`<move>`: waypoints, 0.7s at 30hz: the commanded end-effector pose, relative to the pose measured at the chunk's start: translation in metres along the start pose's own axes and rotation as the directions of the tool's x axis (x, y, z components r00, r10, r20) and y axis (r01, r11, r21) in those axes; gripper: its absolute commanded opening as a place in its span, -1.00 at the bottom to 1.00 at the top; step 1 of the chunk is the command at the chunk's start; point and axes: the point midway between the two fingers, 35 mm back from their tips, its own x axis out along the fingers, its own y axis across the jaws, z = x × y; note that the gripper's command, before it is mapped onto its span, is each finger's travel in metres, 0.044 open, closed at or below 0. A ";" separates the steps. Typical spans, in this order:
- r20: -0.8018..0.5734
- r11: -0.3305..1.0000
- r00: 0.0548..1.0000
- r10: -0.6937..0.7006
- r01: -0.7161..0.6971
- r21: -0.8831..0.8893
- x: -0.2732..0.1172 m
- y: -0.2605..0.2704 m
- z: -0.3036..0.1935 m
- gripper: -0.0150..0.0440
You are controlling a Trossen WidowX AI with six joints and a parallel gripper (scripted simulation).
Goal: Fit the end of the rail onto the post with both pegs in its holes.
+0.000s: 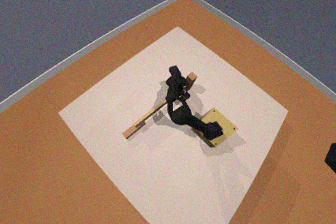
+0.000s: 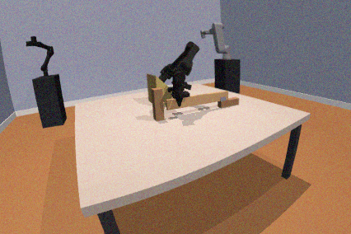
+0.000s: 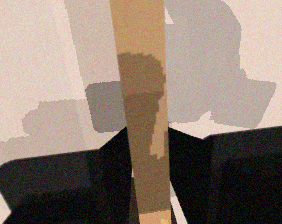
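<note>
Wooden rail (image 1: 151, 113) (image 2: 203, 99) (image 3: 139, 30) clamped in my gripper (image 1: 182, 97) (image 2: 180, 103) (image 3: 142, 130), I have its near end raised at the exterior view's centre, just right of the post (image 1: 192, 77) (image 2: 158, 104); seating it and letting go seem left.

You can read no lettering, label, brand, number or sign anywhere in the top, exterior or wrist view.
</note>
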 end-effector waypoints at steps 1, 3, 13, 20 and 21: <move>-0.005 1.000 1.000 -0.012 0.012 -0.003 -0.004 -0.003 -0.004 -0.49; -0.005 1.000 1.000 -0.012 0.012 -0.003 -0.004 -0.003 -0.004 -0.49; -0.005 1.000 1.000 -0.012 0.012 -0.003 -0.004 -0.003 -0.008 -0.49; -0.005 1.000 1.000 -0.012 0.012 -0.003 -0.004 -0.003 -0.010 -0.49; -0.005 1.000 1.000 -0.012 0.012 -0.003 -0.004 -0.003 -0.010 -0.49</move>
